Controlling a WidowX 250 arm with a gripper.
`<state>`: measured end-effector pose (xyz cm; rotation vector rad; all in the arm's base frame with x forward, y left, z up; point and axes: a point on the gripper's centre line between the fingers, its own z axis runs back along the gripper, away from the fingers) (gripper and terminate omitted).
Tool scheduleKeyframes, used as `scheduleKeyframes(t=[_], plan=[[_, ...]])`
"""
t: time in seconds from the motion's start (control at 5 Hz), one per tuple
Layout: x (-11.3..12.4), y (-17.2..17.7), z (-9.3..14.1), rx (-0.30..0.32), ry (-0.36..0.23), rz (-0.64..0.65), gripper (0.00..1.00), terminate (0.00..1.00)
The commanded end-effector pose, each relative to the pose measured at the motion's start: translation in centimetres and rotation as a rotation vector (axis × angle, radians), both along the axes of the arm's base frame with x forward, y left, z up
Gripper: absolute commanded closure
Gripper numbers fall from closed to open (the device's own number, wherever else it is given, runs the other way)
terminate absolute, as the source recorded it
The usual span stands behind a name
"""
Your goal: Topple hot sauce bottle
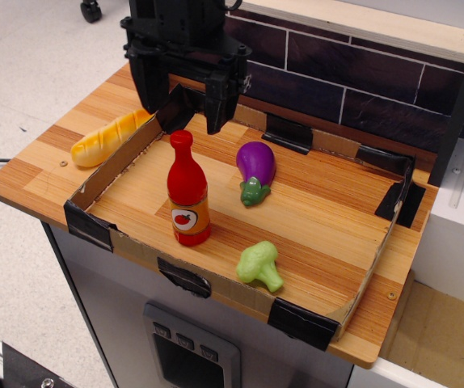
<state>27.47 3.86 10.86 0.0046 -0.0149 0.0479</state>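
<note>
The hot sauce bottle (pixel 187 192) is glossy red with an orange label band and a tomato emblem. It stands upright in the left part of the cardboard tray (pixel 115 166). My black gripper (pixel 182 105) hangs open above and just behind the bottle's cap, its fingertips wide apart, one to the left and one to the right of the cap. Nothing is between the fingers. The gripper does not touch the bottle.
A purple eggplant (pixel 255 170) lies in the tray's middle. A green broccoli (pixel 259 264) sits near the front edge. A yellow bread loaf (pixel 111 137) lies outside the tray at left. A dark brick wall (pixel 353 85) stands behind.
</note>
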Motion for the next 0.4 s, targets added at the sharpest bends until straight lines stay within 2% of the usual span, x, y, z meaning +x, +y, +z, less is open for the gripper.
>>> scheduleKeyframes(t=[0.0, 0.2], plan=[[-1.30, -0.43, 0.16, -0.019, -0.086, -0.023, 0.00, 0.00], [-1.62, -0.47, -0.36, -0.008, -0.110, -0.016, 0.00, 0.00]])
